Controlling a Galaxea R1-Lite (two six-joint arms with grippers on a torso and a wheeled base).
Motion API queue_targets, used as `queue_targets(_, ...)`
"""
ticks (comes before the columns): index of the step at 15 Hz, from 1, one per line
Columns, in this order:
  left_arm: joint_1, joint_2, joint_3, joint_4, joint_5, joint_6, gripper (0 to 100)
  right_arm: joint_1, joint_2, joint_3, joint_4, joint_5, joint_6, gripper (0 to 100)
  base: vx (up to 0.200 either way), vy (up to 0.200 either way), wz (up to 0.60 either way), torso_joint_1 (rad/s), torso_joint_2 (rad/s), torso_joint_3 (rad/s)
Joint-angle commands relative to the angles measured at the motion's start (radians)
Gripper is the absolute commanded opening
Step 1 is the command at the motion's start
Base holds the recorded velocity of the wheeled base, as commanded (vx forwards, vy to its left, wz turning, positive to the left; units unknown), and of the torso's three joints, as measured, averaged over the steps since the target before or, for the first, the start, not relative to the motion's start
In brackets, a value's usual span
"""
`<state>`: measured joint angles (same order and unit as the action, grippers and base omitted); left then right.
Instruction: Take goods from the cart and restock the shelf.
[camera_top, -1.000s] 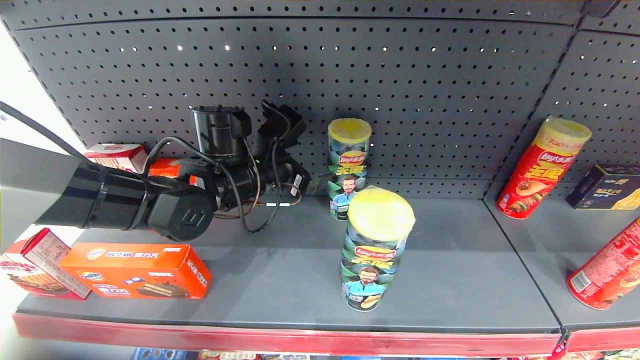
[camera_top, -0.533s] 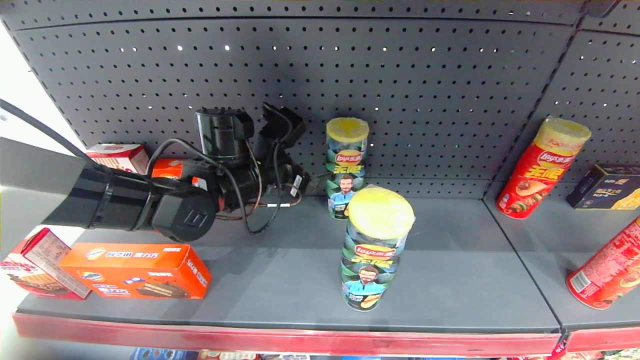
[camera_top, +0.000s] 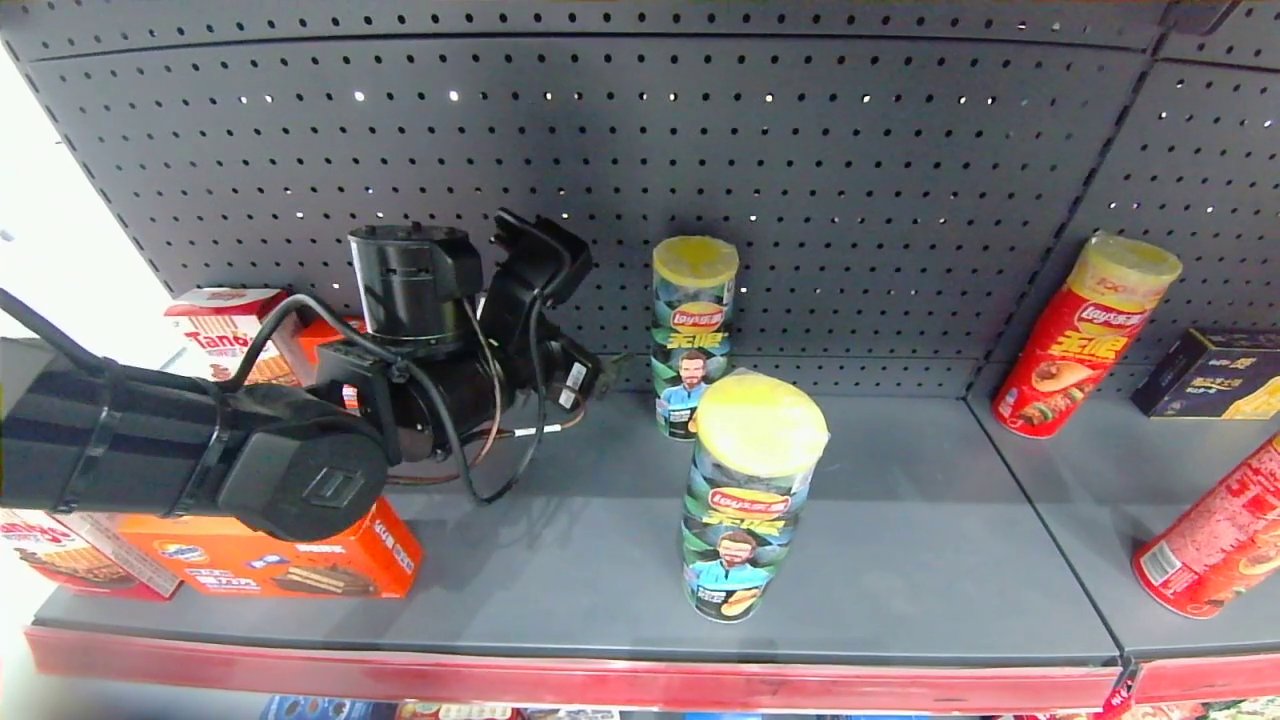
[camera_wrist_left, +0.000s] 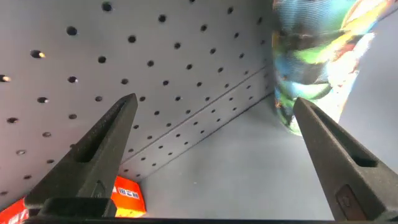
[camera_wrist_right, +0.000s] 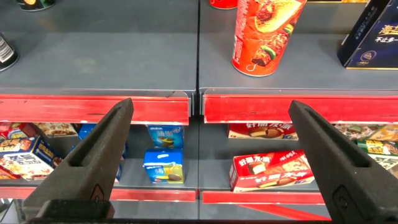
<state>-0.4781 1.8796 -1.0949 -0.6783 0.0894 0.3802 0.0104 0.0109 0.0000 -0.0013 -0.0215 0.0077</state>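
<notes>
- Rear green can (camera_top: 693, 335) was found upright at the back of the shelf (camera_top: 560, 570), close against the pegboard wall (camera_top: 800, 150). Front green can (camera_top: 755, 495) was stood upright ahead of it, nearer the red edge. The two were noted as apart.
- Set against the frames of the last second, the rear can was hardly shifted and was left standing free.
- The left gripper (camera_wrist_left: 214, 104) had been drawn back from the can, off to the left and toward the shelf front, arm with it. A gap was now seen where finger and can had been nearly touching.
- In the left wrist view the jaws were held wide apart with nothing between them. The can was seen just beyond one finger.
- Judgement: the placing of this can was taken as finished, and the retreat as under way. Another item would have to be fetched from the cart next.
- The risk of the can being clipped on the way out was judged small, since the gap had widened.
- Right gripper (camera_wrist_right: 211, 104) was likewise spread open and empty, held out before the shelving and pointed at a lower tier of boxed goods (camera_wrist_right: 267, 171).
- Further out, an orange box (camera_top: 330, 570) was partly covered by the left arm. A wafer box (camera_top: 225, 325) was noted behind it.
- In the neighbouring bay a red can (camera_top: 1085, 335) and a dark box (camera_top: 1210, 375) were noted.
</notes>
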Motion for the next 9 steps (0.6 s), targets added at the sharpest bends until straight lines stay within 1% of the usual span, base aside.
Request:
queue_targets(1,-0.016,0.012,0.024,-0.038,0.033,-0.006,100,0.000,0.001,0.000,0.000,0.000,0.000,100,0.000,0.000,0.00,0.000,0.00,0.000)
queue_targets(2,-0.024,0.035,0.020,-0.050,0.056,-0.011,100,0.000,0.001,0.000,0.000,0.000,0.000,100,0.000,0.000,0.00,0.000,0.00,0.000)
queue_targets(5,-0.022,0.064,0.012,-0.052,0.093,-0.009,100,0.000,0.001,0.000,0.000,0.000,0.000,100,0.000,0.000,0.00,0.000,0.00,0.000)
queue_targets(9,-0.019,0.104,-0.025,-0.053,0.112,-0.007,100,0.000,0.001,0.000,0.000,0.000,0.000,100,0.000,0.000,0.00,0.000,0.00,0.000)
